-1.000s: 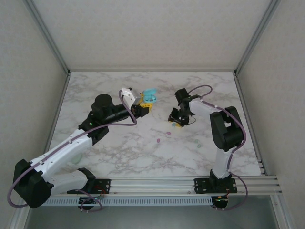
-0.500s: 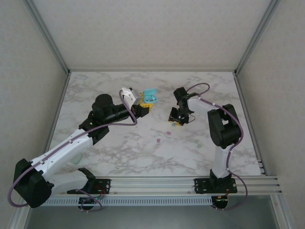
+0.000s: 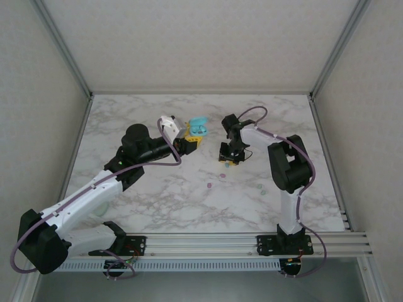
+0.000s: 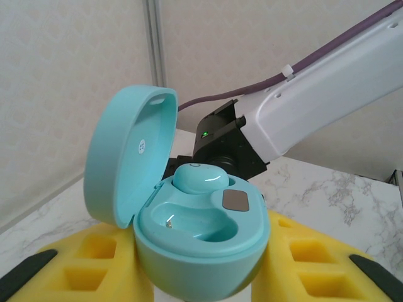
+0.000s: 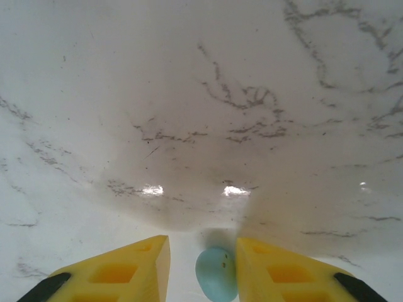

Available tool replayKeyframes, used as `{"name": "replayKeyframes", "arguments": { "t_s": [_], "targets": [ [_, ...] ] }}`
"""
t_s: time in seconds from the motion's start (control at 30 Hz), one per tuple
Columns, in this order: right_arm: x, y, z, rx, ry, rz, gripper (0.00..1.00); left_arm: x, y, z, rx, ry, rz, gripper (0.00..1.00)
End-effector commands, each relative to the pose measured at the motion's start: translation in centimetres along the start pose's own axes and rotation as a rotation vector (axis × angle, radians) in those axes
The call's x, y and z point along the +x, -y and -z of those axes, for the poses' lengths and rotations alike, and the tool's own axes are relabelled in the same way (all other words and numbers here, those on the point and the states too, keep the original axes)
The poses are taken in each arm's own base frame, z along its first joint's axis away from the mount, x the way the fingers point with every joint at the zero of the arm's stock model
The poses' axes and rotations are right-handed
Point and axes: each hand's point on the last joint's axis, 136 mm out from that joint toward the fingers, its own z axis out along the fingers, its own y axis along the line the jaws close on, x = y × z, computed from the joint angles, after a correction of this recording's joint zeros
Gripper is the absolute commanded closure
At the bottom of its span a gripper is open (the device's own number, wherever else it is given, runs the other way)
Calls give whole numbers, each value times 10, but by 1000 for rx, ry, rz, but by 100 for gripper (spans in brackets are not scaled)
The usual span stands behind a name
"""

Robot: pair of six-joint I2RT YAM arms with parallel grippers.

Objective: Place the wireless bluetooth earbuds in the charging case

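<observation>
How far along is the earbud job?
Done: one teal earbud seated in the open charging case, held by the left gripper. In hand: second teal earbud inside the right gripper, grip unclear. Left: seat it in the empty slot; pink earbuds and pale green earbuds lie loose on the table.

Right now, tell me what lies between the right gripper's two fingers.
A teal earbud lies on the marble table between the yellow fingers of the right gripper, with a gap on one side; the right wrist view shows it.
</observation>
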Motion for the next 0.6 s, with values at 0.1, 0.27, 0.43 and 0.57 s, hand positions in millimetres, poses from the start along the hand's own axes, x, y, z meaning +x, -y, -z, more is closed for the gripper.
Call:
{"name": "replayKeyframes", "arguments": {
  "t_s": [0.1,0.27,0.43,0.57],
  "targets": [
    [3,13,1,132,-27,107,67,-15,4,4,7,38,-30,85],
    [6,13,0,161,-53,170,69,-15,4,5,6,40,-29,85],
    [8,17,-5,180,-69,183,71,-16,4,5,5,43,-28,85],
    [7,14,-6,178,-71,191,71,-16,3,4,4,41,-26,85]
  ]
}}
